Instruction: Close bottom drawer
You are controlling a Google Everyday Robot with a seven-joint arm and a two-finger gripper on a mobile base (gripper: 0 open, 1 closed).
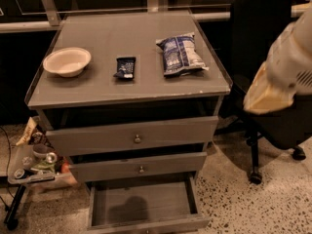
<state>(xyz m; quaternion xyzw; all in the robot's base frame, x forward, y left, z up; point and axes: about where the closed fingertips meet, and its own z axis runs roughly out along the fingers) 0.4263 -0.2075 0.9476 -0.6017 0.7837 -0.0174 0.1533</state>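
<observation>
- Bottom drawer (146,206): front panel clipped by the lower edge.
- Robot arm (287,67): blurred, cut by the right edge; gripper in view.
- Side tray (29,172): contents too small to identify.

**Bottom drawer stands open**

The drawer (146,224) sits at the lower centre of the frame, pulled well out from under the two knobbed drawers. It is a wide, shallow grey tray, level, with a plain flat front panel near the bottom edge. The gripper is in view at the right edge.
</observation>
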